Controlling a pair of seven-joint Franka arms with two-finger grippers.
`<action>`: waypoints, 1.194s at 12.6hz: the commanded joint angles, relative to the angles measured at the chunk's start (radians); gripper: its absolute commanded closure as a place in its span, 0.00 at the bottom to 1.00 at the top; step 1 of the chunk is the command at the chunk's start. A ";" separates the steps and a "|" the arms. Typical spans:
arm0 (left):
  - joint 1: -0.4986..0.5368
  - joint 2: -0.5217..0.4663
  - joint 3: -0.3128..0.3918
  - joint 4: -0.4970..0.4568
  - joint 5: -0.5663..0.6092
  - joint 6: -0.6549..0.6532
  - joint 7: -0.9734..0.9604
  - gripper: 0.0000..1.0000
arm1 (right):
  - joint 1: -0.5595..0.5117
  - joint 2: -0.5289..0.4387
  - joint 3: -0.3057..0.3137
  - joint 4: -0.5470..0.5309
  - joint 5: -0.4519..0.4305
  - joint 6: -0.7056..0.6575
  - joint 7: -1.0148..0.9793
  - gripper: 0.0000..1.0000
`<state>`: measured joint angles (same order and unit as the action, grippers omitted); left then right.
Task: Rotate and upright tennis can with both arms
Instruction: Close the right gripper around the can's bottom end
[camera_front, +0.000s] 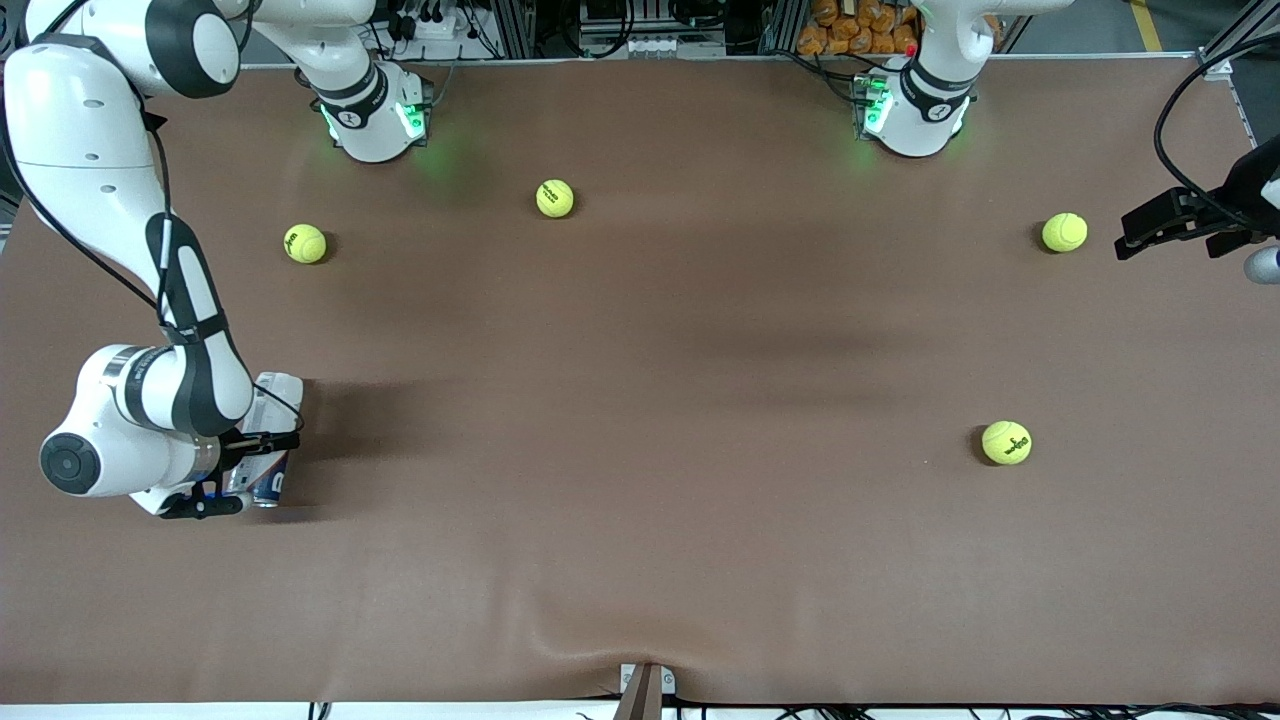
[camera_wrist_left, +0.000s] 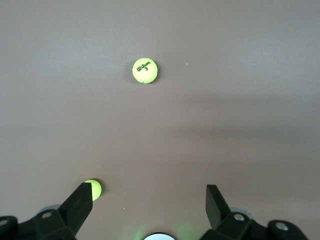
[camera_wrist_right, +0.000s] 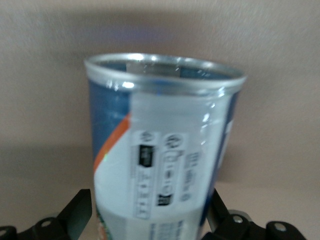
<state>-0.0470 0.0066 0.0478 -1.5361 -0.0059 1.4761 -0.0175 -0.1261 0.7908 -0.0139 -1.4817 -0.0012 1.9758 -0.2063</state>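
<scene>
Brown mat (camera_front: 640, 520) bears tennis balls (camera_front: 554, 198); right end effector (camera_front: 245, 470) is open around the tennis can (camera_front: 268, 440), left end effector (camera_front: 1165, 225) spread.

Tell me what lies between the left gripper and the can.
In the front view, the left gripper hangs open at the left arm's table edge; the can sits in the open right gripper. Between them: a ball beside the left gripper, then bare mat.

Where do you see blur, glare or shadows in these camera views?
Right wrist view: the tennis can, between the right claw's fingers, is soft and out of focus, with bright glints on its rim. Front view: a dark shadow spreads beside the can; green glow at both bases. Left wrist view: the open left claw, evenly lit.
</scene>
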 joint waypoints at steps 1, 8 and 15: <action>0.007 -0.010 0.000 -0.001 -0.017 -0.011 0.019 0.00 | -0.013 -0.002 0.012 -0.008 -0.008 -0.015 -0.013 0.00; 0.012 -0.010 0.000 -0.001 -0.017 -0.011 0.025 0.00 | -0.007 -0.005 0.012 -0.003 -0.010 -0.029 -0.114 0.22; 0.013 -0.010 0.000 -0.001 -0.017 -0.011 0.027 0.00 | 0.016 -0.011 0.014 0.006 -0.014 -0.031 -0.131 0.32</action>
<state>-0.0441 0.0066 0.0490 -1.5361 -0.0059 1.4760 -0.0175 -0.1211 0.7881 -0.0068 -1.4791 -0.0013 1.9492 -0.3277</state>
